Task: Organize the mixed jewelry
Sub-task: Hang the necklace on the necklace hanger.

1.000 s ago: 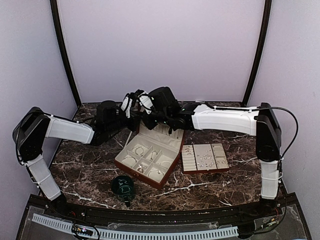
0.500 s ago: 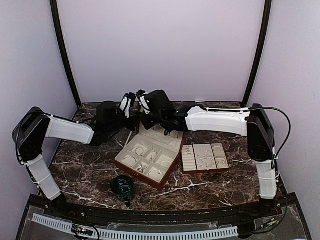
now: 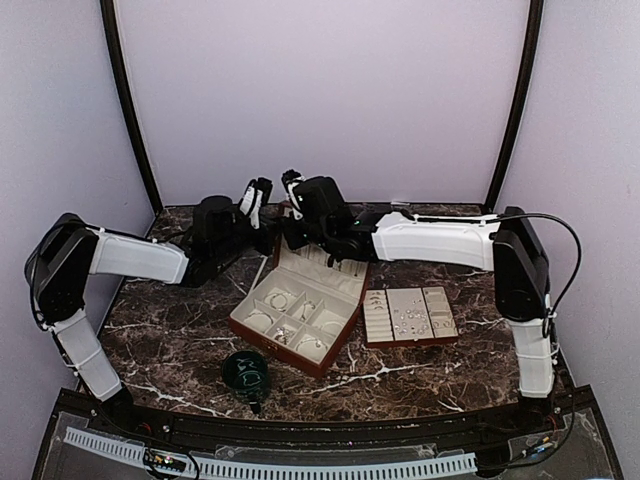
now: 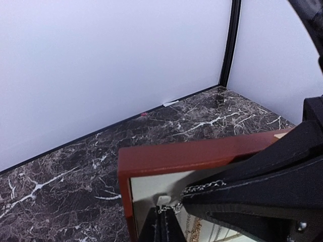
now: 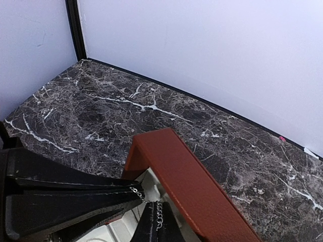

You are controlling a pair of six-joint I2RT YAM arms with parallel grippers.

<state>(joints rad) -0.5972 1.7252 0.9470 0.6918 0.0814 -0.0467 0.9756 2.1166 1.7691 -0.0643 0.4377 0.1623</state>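
From above, a dark green round cup [image 3: 245, 371] stands nearest on the dark veined marble surface [image 3: 170, 340]. Behind it, tiny silvery mixed jewelry [image 3: 281, 301] lies in the cream compartments of an open rust-red jewelry box [image 3: 268, 348] and on a cream padded tray [image 3: 378, 316] just beside it. Only the wrist views show that, over the box's upright lid [image 4: 181, 155], the left tool [image 4: 164, 224] and right tool [image 5: 157, 224] are each pressed together on one thin silver chain [image 4: 202, 186] strung tip to tip.
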